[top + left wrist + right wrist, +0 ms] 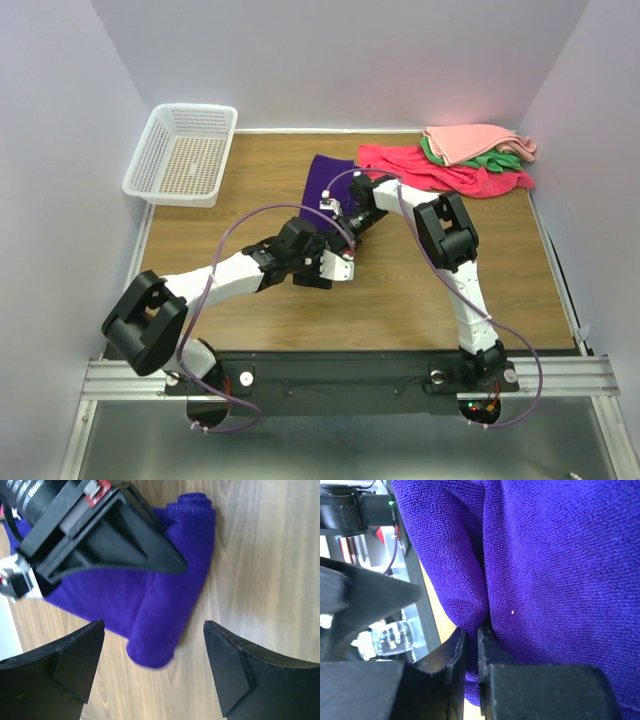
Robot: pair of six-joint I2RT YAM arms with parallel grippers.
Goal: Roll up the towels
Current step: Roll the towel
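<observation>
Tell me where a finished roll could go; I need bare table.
Bare wood between the white basket and the purple towel, and the near-right stretch beyond the right arm. Crowded: mid-table, where the left arm joins it, and the far-right towel pile.

A basket (185, 150) sits in the far left corner of the bench (250, 310), and a heap of towels (470, 160) lies in the far right corner. Between them, a little nearer, lies a single towel (325, 180). The right claw (350, 222) is at its near end, with the left claw (340, 266) just before it.
</observation>
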